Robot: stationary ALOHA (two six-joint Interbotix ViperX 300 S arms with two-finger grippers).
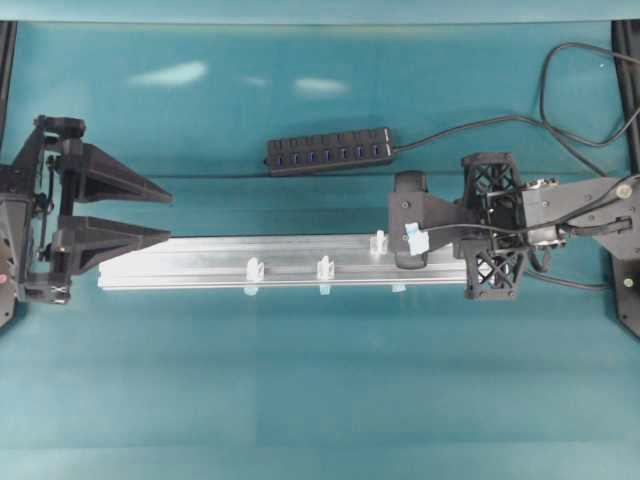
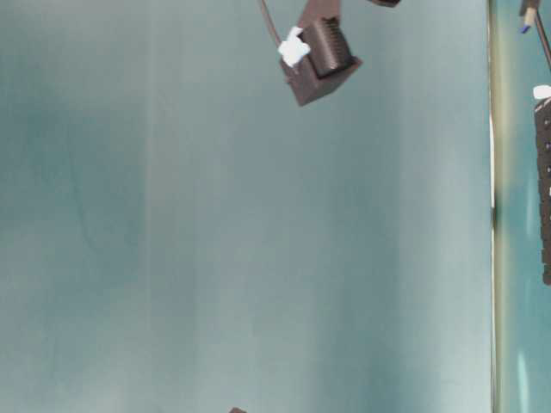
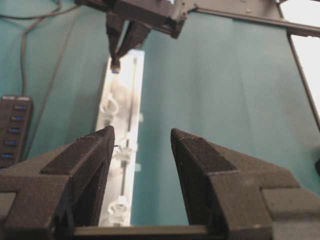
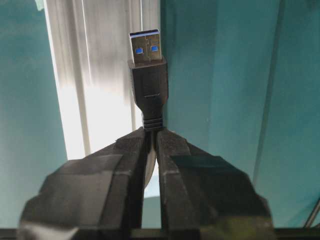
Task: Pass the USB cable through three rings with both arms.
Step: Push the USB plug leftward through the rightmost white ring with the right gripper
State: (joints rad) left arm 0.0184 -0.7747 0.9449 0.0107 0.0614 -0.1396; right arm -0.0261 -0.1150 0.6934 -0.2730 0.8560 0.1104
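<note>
No readable lettering anywhere — only a white tape tag on the right arm. The black lattice-framed right gripper (image 4: 151, 142) points nearly straight down over the right end of the long silver aluminium rail (image 1: 200, 262), jaws pinched tight on the thin black USB cable (image 4: 149, 85) just behind its plug, which juts straight ahead of the fingertips. The black left gripper (image 1: 160, 215) waits at the rail's left end, jaws parted and empty — three small translucent white ring clips (image 1: 254, 269) stand along the rail between the two.
</note>
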